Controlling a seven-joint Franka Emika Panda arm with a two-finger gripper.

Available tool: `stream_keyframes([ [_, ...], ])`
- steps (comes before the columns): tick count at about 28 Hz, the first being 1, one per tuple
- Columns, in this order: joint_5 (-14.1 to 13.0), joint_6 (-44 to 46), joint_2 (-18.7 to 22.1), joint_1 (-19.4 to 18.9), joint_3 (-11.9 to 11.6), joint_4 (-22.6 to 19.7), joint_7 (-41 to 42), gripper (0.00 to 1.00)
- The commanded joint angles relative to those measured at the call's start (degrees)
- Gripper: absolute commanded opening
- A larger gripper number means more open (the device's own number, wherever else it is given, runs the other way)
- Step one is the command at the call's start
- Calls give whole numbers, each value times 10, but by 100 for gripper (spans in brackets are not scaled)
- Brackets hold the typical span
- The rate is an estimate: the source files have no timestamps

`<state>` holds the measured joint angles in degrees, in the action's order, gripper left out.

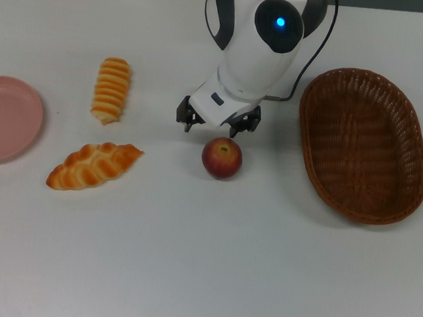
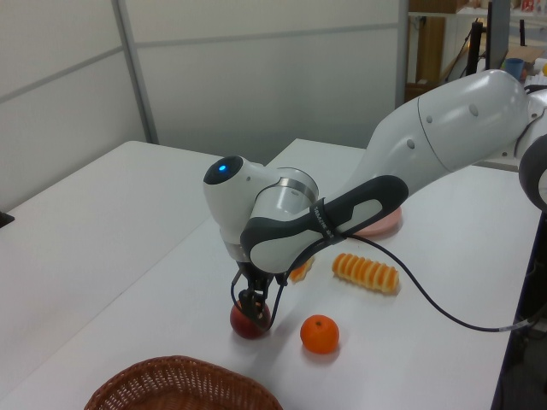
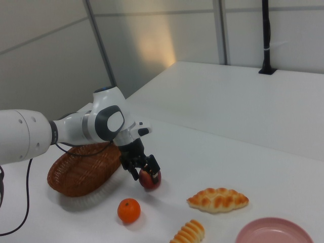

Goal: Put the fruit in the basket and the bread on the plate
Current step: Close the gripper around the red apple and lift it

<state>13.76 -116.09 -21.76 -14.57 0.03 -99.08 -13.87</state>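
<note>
The white arm's gripper (image 2: 255, 306) stands low over the dark red round apple (image 1: 222, 157) near the middle of the white counter (image 1: 202, 261), its fingers (image 3: 153, 174) spread either side of the fruit, not visibly clamped. The small bright orange tangerine (image 2: 320, 334) sits just beside. The big brown wicker basket (image 1: 363, 144), braided golden loaf (image 1: 93, 165), ridged striped roll (image 1: 111, 89) and pale pink plate (image 1: 6, 118) lie apart

Top view — plate (image 1: 7, 120) left; basket (image 1: 363, 144) right
</note>
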Motion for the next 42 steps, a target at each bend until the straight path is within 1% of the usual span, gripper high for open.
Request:
stream_keyframes([
  [1, 14, -27, -3, -13, -5, 3, -22, 100],
  [5, 17, -34, -17, -18, -5, 5, -34, 100],
  [8, 36, -34, -33, -22, -5, 14, -49, 100],
  [11, 42, -55, -44, -34, -5, 19, -65, 100],
  [13, 43, -66, -49, -34, -5, 19, -74, 100],
  [16, 54, -78, -59, -34, -5, 20, -88, 100],
  [20, 61, -102, -71, -34, -5, 21, -106, 100],
  [26, 88, -120, -107, -33, -7, 49, -135, 100],
  [28, 89, -127, -111, -32, -9, 56, -143, 100],
  [29, 89, -131, -112, -31, -10, 57, -144, 92],
  [30, 89, -135, -112, -30, -10, 57, -145, 78],
  [31, 88, -142, -111, -29, -11, 57, -145, 46],
  [32, 87, -143, -111, -29, -11, 57, -145, 31],
  [33, 87, -144, -111, -29, -11, 57, -145, 20],
  [34, 88, -144, -110, -29, -11, 57, -145, 12],
  [35, 88, -143, -109, -29, -11, 57, -145, 7],
  [37, 85, -142, -98, -32, -9, 57, -146, 0],
  [41, 78, -136, -65, -34, -4, 53, -147, 0],
  [42, 75, -117, -53, -36, 4, 52, -147, 0],
])
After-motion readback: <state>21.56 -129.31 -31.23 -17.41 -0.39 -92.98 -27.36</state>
